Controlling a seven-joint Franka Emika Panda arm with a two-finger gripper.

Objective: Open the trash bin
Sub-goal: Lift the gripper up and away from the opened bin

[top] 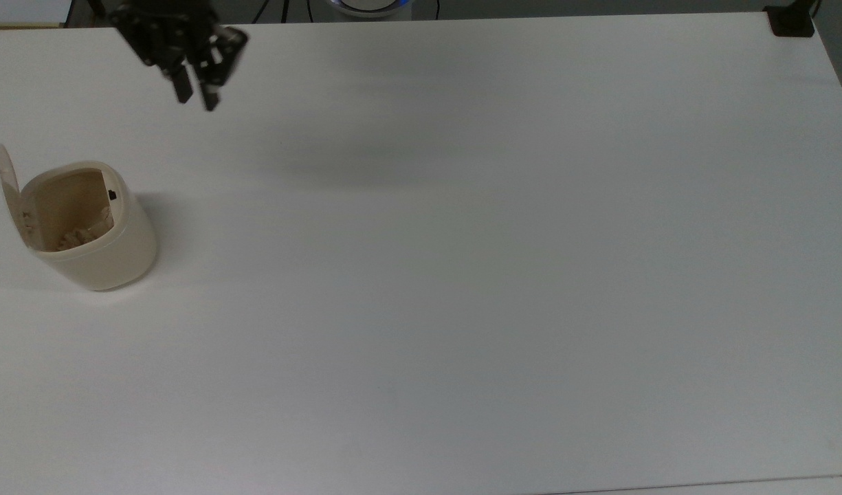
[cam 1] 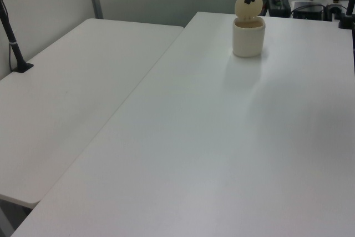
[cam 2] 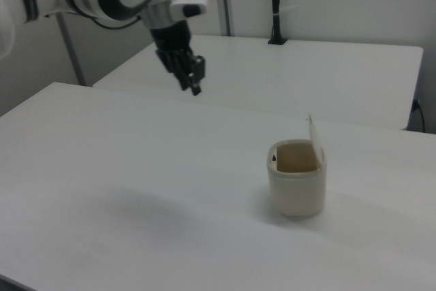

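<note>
— Where's the black two-finger tool [top: 195, 96]?
— Hanging in the air above the white table [top: 462, 275], fingers close together and gripping nothing, well apart from the small cream-beige plastic trash bin [top: 94, 234].
— And the bin?
— Near the top view's left edge, its flat lid [top: 8, 182] standing upright, a small black button [top: 112, 196] on the rim. Nothing lies between them.
</note>
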